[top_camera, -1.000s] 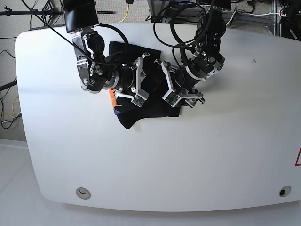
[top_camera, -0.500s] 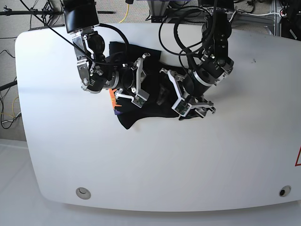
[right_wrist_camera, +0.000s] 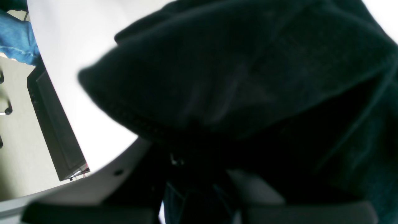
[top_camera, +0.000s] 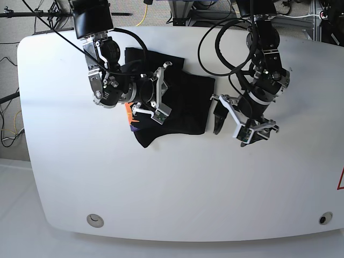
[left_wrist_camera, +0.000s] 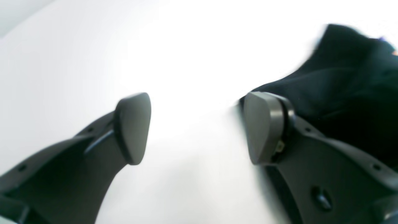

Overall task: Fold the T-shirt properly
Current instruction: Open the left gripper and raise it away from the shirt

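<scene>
Left gripper (top_camera: 236, 119) w/ dark pads and grey fingers (left_wrist_camera: 261, 130): jaws spread wide, nothing between them, only bare white tabletop (top_camera: 188, 188) in the gap. It hangs just off the right-hand edge of the large black short-sleeved cloth T-shirt (top_camera: 185, 102), apart from the cloth in the base view. In the left wrist view, the shirt's black fold (left_wrist_camera: 348, 81) lies beside and behind one pad; whether the pad brushes the cloth is hard to say, the view is blurred there.

Right gripper (top_camera: 156, 102), silver-framed: jaws drawn nearly together over the shirt's left part, pinching black fabric. Right wrist view is filled w/ dark bunched cloth (right_wrist_camera: 248, 81) draped over the fingers, a stitched hem running across the lower left, so the pinch point itself is hidden.

The shirt lies in the upper-middle of the table, folded to a rough rectangle, its right half flat. An orange and purple bit of the print (top_camera: 130, 115) pokes out at the left edge below the right gripper; a loose black corner (top_camera: 145, 141) hangs toward the near side.

Both arms reach in from the far table edge, black cables (top_camera: 215, 48) looping above the shirt.
</scene>
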